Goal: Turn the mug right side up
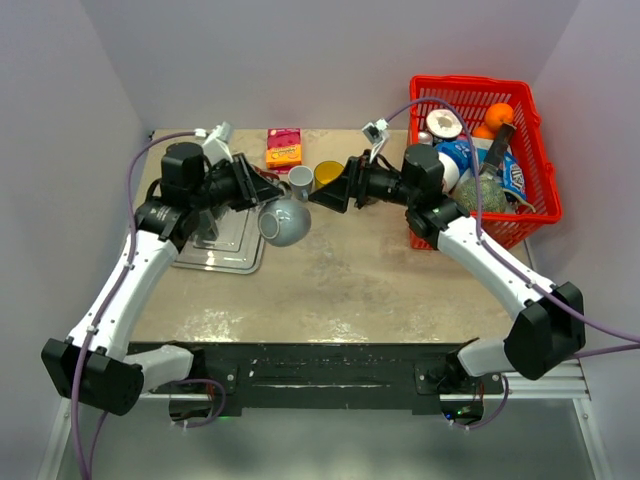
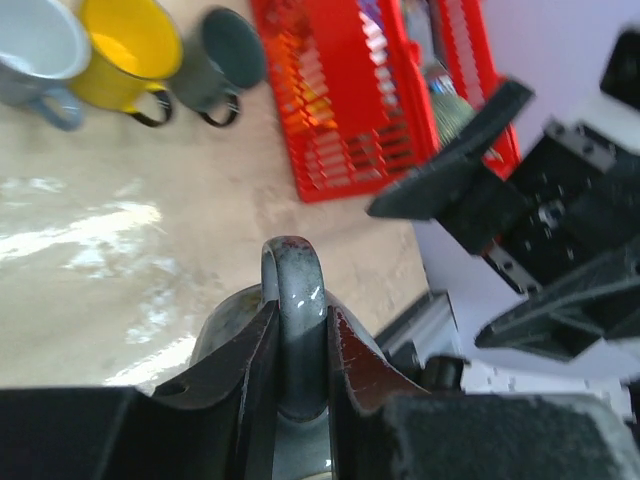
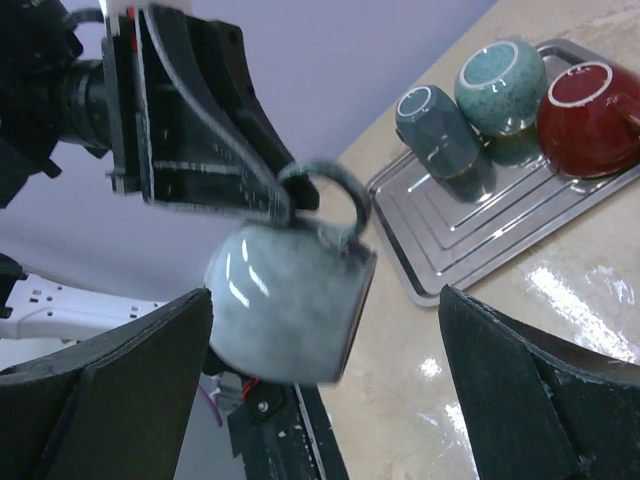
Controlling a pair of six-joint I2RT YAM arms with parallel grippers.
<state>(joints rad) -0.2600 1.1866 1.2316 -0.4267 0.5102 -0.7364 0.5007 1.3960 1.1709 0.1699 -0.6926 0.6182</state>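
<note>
The left fingers are nearly closed and clamp the handle of the pale grey mug from both sides. Gripping by the handle leaves the body free to swing as the wrist rolls. That suits the task, since rotation is all that is needed.

The mug hangs off the left gripper just beside the metal tray. It appears to be clear of the table. It is tilted, neither inverted nor upright. In the right wrist view its rim points down and sideways.

The right gripper faces the mug from near by with its jaws spread fully and holds nothing. It is probably placed to steady or receive the mug.

The tray carries three other mugs.

Judgement: the turn is partly done, and setting the mug down on its base remains.
</note>
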